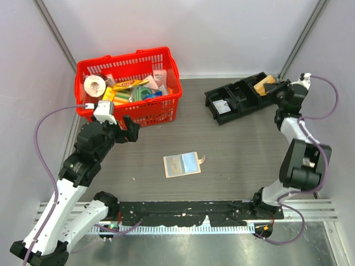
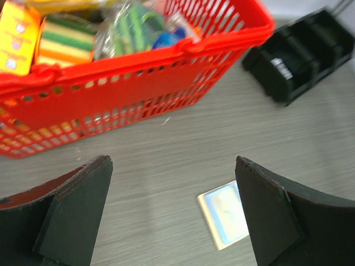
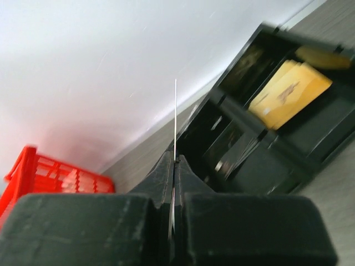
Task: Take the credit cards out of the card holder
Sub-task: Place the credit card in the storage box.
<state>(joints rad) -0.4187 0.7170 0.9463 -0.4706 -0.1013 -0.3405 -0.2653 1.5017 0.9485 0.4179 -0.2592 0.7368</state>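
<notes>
- Tool on the left arm (image 2: 172, 172): jaws spread wide with nothing between them. It hangs over the desk (image 1: 238, 149), left of the card holder (image 1: 182, 164) and a little beyond it. Its own camera shows the holder low between the fingers.
- Tool on the right arm (image 3: 175, 163): pinched tight on a thin card (image 3: 175, 111) seen edge-on, well to the right of the card holder and beyond it.
- Desk: grey and wood-grained, with the card holder near its middle.
- Red basket (image 1: 150, 111): stuffed with packets, beyond the card holder to the left, well apart.
- Black tray (image 1: 213, 105): three compartments, beyond the card holder to the right.
- Card holder: open flat, pale blue sleeves up, small tab at its right edge, touched by neither tool.
- Yellow-orange cards (image 3: 288, 91): in the tray compartment farthest from the card holder.
</notes>
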